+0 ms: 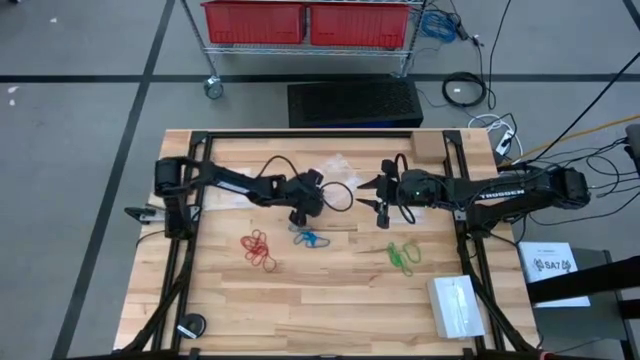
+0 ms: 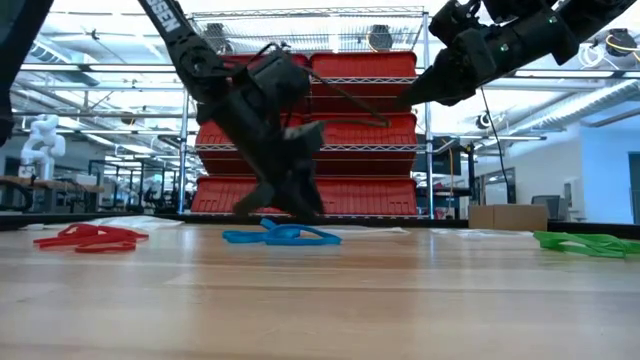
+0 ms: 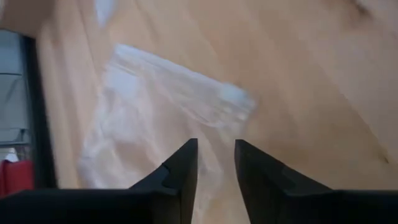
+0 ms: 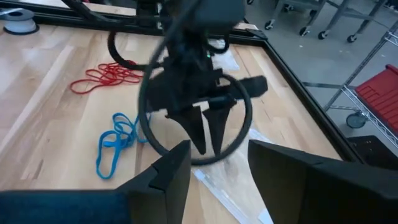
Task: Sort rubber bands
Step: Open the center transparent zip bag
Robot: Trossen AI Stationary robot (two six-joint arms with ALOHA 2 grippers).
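- Surface (image 1: 330, 300): the wooden top that carries everything I work on, framed by black rails at its edges.
- My left arm: it reaches in from the left side toward the middle of the surface. My left tool (image 1: 298, 214) hangs low, just beside the blue rubber bands (image 1: 309, 239). In the left wrist view its fingers (image 3: 183, 168) stand a narrow gap apart, with nothing between them.
- My right arm: it reaches in from the right side. My right tool (image 1: 381, 208) is lifted clear of the surface, as the low view shows. In the right wrist view its two fingers (image 4: 174, 171) stand apart and hold nothing.
- Clear plastic bag (image 3: 168, 118): it lies flat on the wood, directly ahead of my left tool's tips in the left wrist view.
- White box (image 1: 457, 306): it sits near the right front corner of the surface, well apart from both tools.
- Red rubber bands (image 1: 259, 247): a loose cluster on the wood, left of the blue one and apart from it.
- Green rubber bands (image 1: 402, 256): a cluster on the right half of the surface, beneath and in front of my right tool, untouched.
- Blue rubber bands: the middle cluster, lying flat between the red and the green, beside the left tool; whether the tool touches them cannot be told.
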